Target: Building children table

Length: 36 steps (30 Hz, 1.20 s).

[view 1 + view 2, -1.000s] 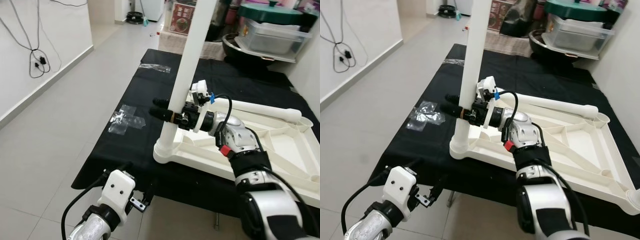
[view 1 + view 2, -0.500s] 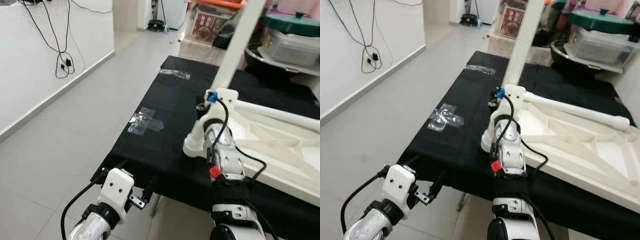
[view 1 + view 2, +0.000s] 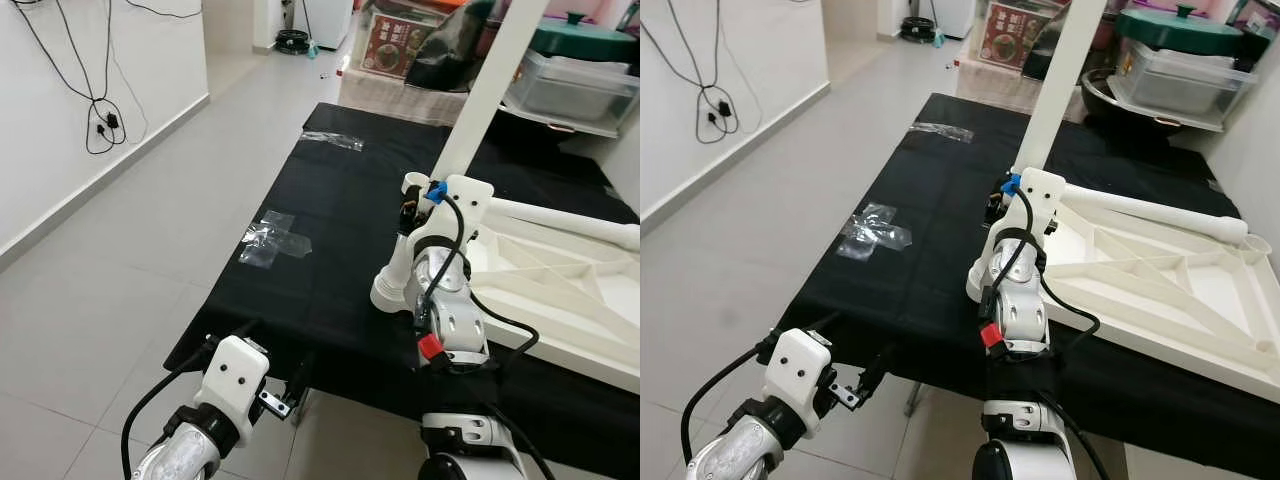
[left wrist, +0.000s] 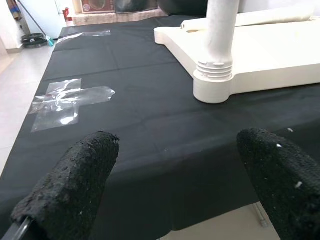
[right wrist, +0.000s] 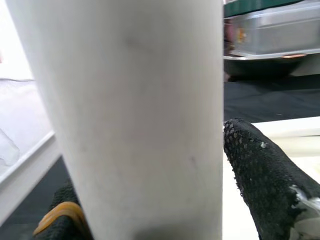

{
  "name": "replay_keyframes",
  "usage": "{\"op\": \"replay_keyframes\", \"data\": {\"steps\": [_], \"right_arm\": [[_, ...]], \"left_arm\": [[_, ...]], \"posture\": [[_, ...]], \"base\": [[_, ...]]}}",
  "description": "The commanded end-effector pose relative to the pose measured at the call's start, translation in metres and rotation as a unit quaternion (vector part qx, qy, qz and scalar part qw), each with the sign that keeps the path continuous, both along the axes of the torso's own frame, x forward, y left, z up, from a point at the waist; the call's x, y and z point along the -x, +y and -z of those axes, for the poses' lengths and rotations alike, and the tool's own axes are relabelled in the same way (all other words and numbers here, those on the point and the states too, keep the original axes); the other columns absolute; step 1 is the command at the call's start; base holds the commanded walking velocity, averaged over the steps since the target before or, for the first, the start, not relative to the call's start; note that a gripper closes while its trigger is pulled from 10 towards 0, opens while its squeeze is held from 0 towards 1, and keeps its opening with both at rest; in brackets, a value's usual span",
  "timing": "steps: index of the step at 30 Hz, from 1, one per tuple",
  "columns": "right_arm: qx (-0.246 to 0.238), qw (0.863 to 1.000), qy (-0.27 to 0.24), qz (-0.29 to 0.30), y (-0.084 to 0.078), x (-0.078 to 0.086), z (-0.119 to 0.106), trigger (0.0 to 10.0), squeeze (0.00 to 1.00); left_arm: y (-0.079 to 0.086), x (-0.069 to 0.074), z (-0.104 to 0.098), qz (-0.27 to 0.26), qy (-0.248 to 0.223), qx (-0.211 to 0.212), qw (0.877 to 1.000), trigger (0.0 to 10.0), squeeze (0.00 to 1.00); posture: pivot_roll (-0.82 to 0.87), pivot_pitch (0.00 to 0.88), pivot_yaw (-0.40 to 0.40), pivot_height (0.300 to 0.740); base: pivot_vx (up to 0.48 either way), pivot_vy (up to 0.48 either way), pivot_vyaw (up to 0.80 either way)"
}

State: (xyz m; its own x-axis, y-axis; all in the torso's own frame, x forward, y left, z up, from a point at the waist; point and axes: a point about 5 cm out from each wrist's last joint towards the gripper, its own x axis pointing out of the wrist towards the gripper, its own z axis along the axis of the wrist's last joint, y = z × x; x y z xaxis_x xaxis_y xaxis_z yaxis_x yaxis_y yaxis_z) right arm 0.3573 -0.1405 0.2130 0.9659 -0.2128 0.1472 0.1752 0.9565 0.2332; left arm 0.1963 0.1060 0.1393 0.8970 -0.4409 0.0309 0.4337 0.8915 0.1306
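- The white plastic children's table lies upside down on the black-covered tabletop, its ribbed underside facing up.
- One white leg stands upright in the corner socket nearest the robot; a second leg lies flat along the far edge of the table.
- The parts look like light, stiff, smooth moulded plastic. A round leg may slip or turn in a loose grip, so a firm hold low on the shaft, just above the socket, seems the best place.
- The right gripper closes around the upright leg low down, one black finger pressed on each side of it; the leg fills the gap between them.
- The left gripper is held above the tabletop's near edge, its fingers spread wide and holding nothing.
- A crumpled piece of clear tape lies on the cloth, well apart from the table.
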Motion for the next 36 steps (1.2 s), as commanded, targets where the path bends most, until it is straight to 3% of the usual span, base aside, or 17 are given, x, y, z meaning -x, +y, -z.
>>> {"op": "replay_keyframes", "data": {"steps": [1, 4, 7, 9, 11, 12, 15, 17, 22, 23, 24, 25, 26, 33, 34, 35, 36], "right_arm": [[-0.033, 0.998, -0.014, -0.058, 0.004, -0.004, 0.002, 10.0, 0.00], [-0.065, 0.977, -0.028, -0.201, -0.001, -0.012, 0.001, 10.0, 0.00], [-0.067, 0.973, -0.031, -0.217, -0.001, -0.012, 0.000, 10.0, 0.00], [-0.054, 0.956, -0.030, -0.286, -0.004, -0.014, 0.001, 10.0, 0.00], [-0.032, 0.916, -0.028, -0.399, -0.007, -0.013, 0.000, 10.0, 0.00], [-0.032, 0.916, -0.028, -0.399, -0.007, -0.013, 0.000, 10.0, 0.00], [0.013, 0.824, -0.015, -0.567, 0.001, -0.008, -0.001, 10.0, 0.00], [0.036, 0.780, -0.008, -0.625, 0.005, -0.004, -0.002, 10.0, 0.00], [0.062, 0.755, -0.003, -0.653, 0.008, -0.005, -0.003, 10.0, 0.00], [0.076, 0.739, 0.002, -0.670, 0.013, -0.007, -0.005, 10.0, 0.00], [0.091, 0.727, 0.006, -0.680, 0.017, -0.010, -0.006, 3.8, 0.00], [0.091, 0.727, 0.006, -0.680, 0.017, -0.010, -0.006, 3.8, 0.00], [0.098, 0.732, 0.006, -0.674, 0.021, -0.014, -0.009, 0.0, 0.00], [0.081, 0.761, -0.004, -0.644, 0.023, -0.021, -0.011, 0.0, 0.00], [0.076, 0.784, -0.006, -0.616, 0.020, -0.022, -0.008, 0.0, 0.00], [0.076, 0.784, -0.006, -0.616, 0.020, -0.022, -0.008, 0.0, 0.00], [0.063, 0.814, -0.009, -0.578, 0.017, -0.024, -0.006, 0.0, 0.00]], "left_arm": [[-0.001, 0.000, 0.006, 0.004, 0.011, -0.002, 1.000, 10.0, 0.00], [-0.001, 0.000, 0.006, 0.005, 0.011, -0.002, 1.000, 10.0, 0.00], [-0.001, 0.000, 0.006, 0.005, 0.011, -0.003, 1.000, 10.0, 0.00], [-0.001, -0.001, 0.006, 0.005, 0.010, -0.003, 1.000, 10.0, 0.00], [-0.001, -0.001, 0.006, 0.005, 0.010, -0.003, 1.000, 10.0, 0.00], [-0.001, -0.001, 0.006, 0.005, 0.010, -0.003, 1.000, 10.0, 0.00], [-0.002, -0.001, 0.005, 0.005, 0.009, -0.003, 1.000, 10.0, 0.00], [-0.002, 0.000, 0.005, 0.005, 0.009, -0.003, 1.000, 10.0, 0.00], [-0.002, 0.000, 0.005, 0.005, 0.009, -0.003, 1.000, 10.0, 0.00], [-0.002, 0.000, 0.005, 0.005, 0.009, -0.002, 1.000, 10.0, 0.00], [-0.002, 0.001, 0.005, 0.005, 0.009, -0.002, 1.000, 10.0, 0.00], [-0.002, 0.001, 0.005, 0.005, 0.009, -0.002, 1.000, 10.0, 0.00], [-0.002, 0.001, 0.004, 0.005, 0.008, -0.002, 1.000, 10.0, 0.00], [-0.003, 0.002, 0.004, 0.004, 0.008, -0.001, 1.000, 10.0, 0.00], [-0.003, 0.002, 0.004, 0.004, 0.008, -0.001, 1.000, 10.0, 0.00], [-0.003, 0.002, 0.004, 0.004, 0.008, -0.001, 1.000, 10.0, 0.00], [-0.003, 0.001, 0.004, 0.004, 0.008, -0.001, 1.000, 10.0, 0.00]], "posture": [[0.13, 0.066, -0.131, 0.740], [0.13, 0.066, -0.133, 0.740], [0.13, 0.066, -0.133, 0.740], [0.13, 0.064, -0.132, 0.740], [0.13, 0.066, -0.133, 0.740], [0.13, 0.066, -0.133, 0.740], [0.14, 0.065, -0.135, 0.740], [0.15, 0.068, -0.135, 0.740], [0.16, 0.069, -0.135, 0.740], [0.16, 0.070, -0.138, 0.740], [0.16, 0.071, -0.140, 0.740], [0.16, 0.071, -0.140, 0.740], [0.16, 0.071, -0.141, 0.740], [0.16, 0.076, -0.142, 0.740], [0.16, 0.079, -0.142, 0.740], [0.16, 0.079, -0.142, 0.740], [0.15, 0.083, -0.139, 0.740]], "base": [[0.000, 0.000, 0.00], [0.000, 0.000, 0.00], [0.000, 0.000, 0.00], [0.000, 0.000, 0.00], [0.000, 0.000, 0.00], [0.000, 0.000, 0.00], [0.000, 0.000, 0.00], [0.000, 0.000, 0.00], [0.000, 0.000, 0.00], [0.000, 0.000, 0.00], [0.000, 0.000, 0.00], [0.000, 0.000, 0.00], [0.000, 0.000, 0.00], [0.000, 0.000, 0.00], [0.000, 0.000, 0.00], [0.000, 0.000, 0.00], [0.000, 0.000, 0.00]]}}
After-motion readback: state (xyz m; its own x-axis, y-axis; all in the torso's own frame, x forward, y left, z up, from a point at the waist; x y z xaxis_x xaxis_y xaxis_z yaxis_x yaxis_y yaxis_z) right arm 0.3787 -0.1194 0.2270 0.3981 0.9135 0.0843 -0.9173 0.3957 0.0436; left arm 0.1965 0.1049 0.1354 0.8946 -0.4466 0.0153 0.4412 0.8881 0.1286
